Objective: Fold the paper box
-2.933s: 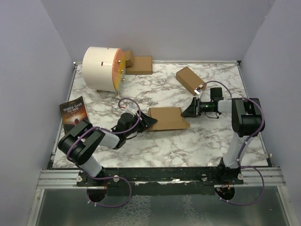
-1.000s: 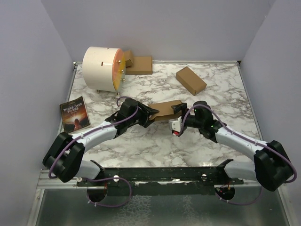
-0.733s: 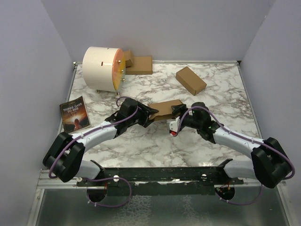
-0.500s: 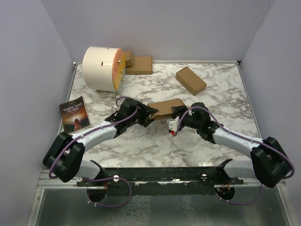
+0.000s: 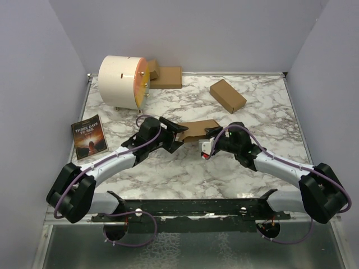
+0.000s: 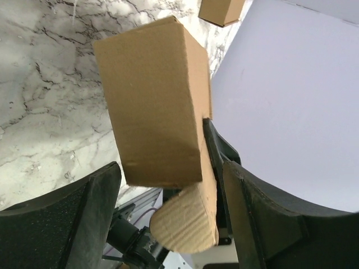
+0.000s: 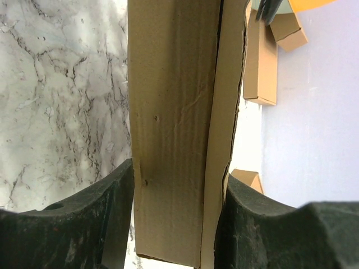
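A brown cardboard box [image 5: 197, 129] hangs above the middle of the table between my two grippers. My right gripper [image 5: 208, 139] is shut on its right end; in the right wrist view both fingers press the sides of the box [image 7: 174, 112] around the gripper's centre [image 7: 178, 174]. My left gripper [image 5: 178, 134] is open, its fingers spread on either side of the box's left end. In the left wrist view the box [image 6: 151, 101] is popped into a sleeve, a rounded flap [image 6: 188, 218] hangs from it, and the gripper's centre [image 6: 171, 168] lies on the box's near end.
A white drum [image 5: 122, 81] stands at the back left with flat cardboard pieces [image 5: 166, 77] beside it. A folded box [image 5: 228, 95] lies at the back right. A dark book [image 5: 88, 136] lies at the left edge. Purple walls enclose the table.
Both arms lifted the flat cardboard off the table and brought it toward the middle. In the last half second my left gripper has opened and its arm has shifted slightly.
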You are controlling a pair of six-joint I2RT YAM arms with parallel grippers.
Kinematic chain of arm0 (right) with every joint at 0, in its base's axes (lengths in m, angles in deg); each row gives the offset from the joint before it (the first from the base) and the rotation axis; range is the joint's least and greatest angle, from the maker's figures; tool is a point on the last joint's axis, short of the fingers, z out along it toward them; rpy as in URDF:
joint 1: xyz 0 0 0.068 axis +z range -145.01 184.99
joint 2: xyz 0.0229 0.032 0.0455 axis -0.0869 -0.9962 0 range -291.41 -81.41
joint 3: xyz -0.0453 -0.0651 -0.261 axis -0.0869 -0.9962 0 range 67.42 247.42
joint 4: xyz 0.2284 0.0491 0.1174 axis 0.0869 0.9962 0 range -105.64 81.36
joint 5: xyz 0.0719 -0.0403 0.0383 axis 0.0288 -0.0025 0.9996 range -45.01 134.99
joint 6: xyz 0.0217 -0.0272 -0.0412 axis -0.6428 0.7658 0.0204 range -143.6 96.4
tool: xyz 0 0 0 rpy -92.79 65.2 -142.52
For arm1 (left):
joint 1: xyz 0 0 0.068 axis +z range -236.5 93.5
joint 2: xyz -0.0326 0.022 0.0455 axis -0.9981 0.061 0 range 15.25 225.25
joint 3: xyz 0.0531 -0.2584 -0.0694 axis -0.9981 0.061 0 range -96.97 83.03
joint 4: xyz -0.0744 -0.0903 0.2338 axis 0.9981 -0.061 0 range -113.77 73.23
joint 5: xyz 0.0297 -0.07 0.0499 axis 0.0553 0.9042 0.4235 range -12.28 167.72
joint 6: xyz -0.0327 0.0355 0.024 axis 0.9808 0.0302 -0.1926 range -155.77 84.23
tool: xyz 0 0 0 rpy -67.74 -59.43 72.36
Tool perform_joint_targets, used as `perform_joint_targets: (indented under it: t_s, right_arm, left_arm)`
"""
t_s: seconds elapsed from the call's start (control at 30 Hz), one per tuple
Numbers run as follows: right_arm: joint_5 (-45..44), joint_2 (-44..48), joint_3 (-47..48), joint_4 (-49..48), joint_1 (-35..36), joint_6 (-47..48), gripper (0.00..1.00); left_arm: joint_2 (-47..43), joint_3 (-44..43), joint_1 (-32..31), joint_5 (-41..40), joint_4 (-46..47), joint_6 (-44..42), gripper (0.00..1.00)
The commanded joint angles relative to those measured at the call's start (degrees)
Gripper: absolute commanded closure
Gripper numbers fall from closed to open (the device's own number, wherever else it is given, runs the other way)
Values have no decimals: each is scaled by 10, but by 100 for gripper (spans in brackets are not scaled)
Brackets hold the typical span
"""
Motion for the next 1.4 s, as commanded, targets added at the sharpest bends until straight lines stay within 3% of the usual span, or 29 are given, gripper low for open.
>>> perform_joint_targets:
  t_s: [0.0, 0.23, 0.37, 0.53, 0.67, 0.77, 0.87, 1.13, 1.37]
  right_arm:
    - [7, 15, 8, -18, 2, -67, 57]
    - [67, 33, 53, 40, -36, -202, 58]
    - [116, 37, 90, 92, -61, -294, 58]
    - [213, 5, 165, 172, -104, -442, 58]
    - [325, -56, 217, 215, -154, -585, 58]
    - [408, -108, 230, 220, -189, -687, 58]
    - [460, -139, 196, 149, -212, -805, 58]
    - [487, -197, 100, -31, -235, -1021, 57]
    - [479, -279, 101, -43, -236, -1050, 53]
  left_arm:
    - [-48, 13, 5, -20, -17, 3, 24]
    - [-167, 1, 9, -108, -123, -86, 23]
    - [-254, -3, 17, -139, -109, -187, 23]
    - [-325, -15, 18, -123, -92, -366, 20]
    - [-360, 17, 18, -100, -96, -436, 20]
    - [-369, 54, 18, -90, -98, -451, 20]
    - [-369, 90, 18, -76, -87, -450, 20]
    - [-333, 166, 18, -39, 8, -403, 20]
    - [-206, 174, 16, 8, 99, -368, 20]
